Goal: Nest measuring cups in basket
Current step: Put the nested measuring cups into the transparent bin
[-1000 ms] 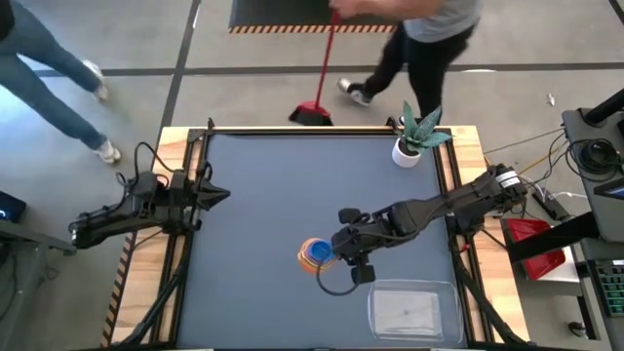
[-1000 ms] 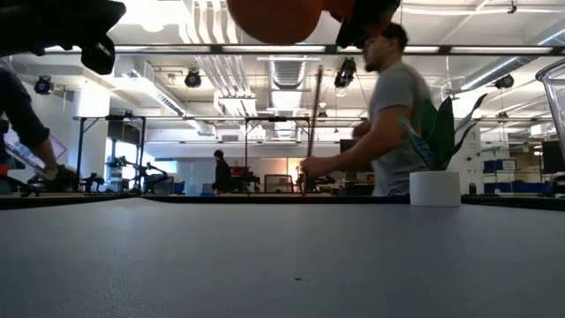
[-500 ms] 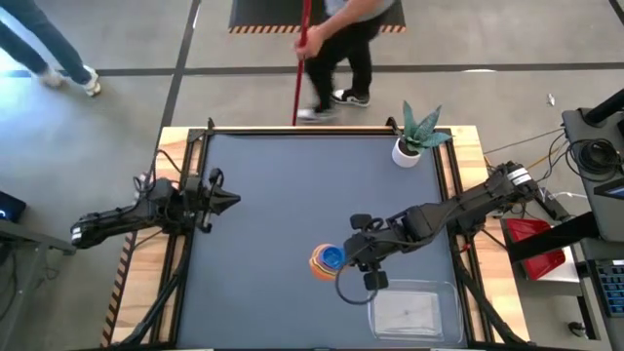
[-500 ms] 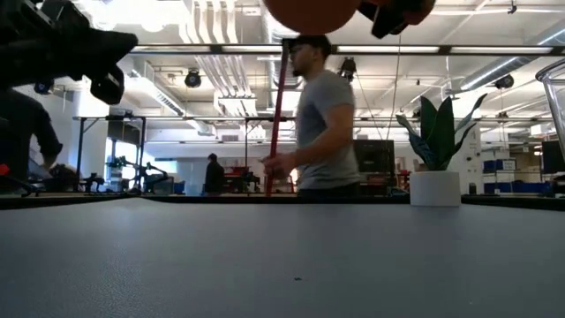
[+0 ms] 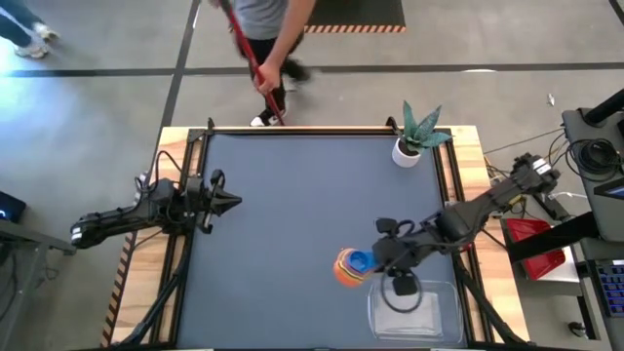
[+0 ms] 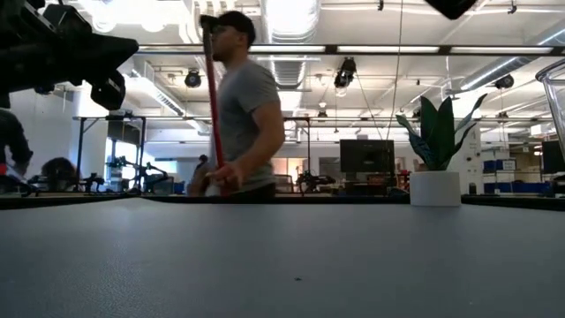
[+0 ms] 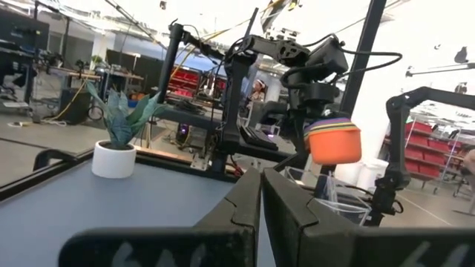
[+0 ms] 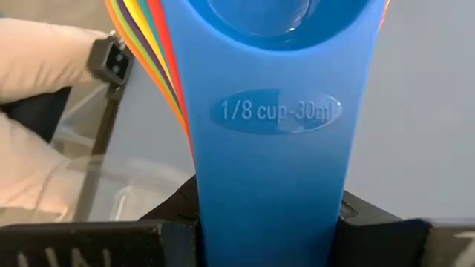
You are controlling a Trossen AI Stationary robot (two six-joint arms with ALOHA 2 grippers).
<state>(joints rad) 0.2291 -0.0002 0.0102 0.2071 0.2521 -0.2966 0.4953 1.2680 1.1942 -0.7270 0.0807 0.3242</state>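
The right gripper (image 5: pixel 375 261) jaws are clamping on the flat handles of the nested cups (image 5: pixel 351 266), and the stack is hanging in the air, not touching the tabletop (image 5: pixel 283 214). The stack's long axis is running bowl-to-handle: bowls pointing away from the gripper toward the tabletop's middle, handles pointing back into the jaws, blue cup (image 8: pixel 286 104) on top. It's sitting just beside the back-left corner of the clear basket (image 5: pixel 414 312). The left gripper (image 5: pixel 222 202) is waiting at the left edge, jaws together.
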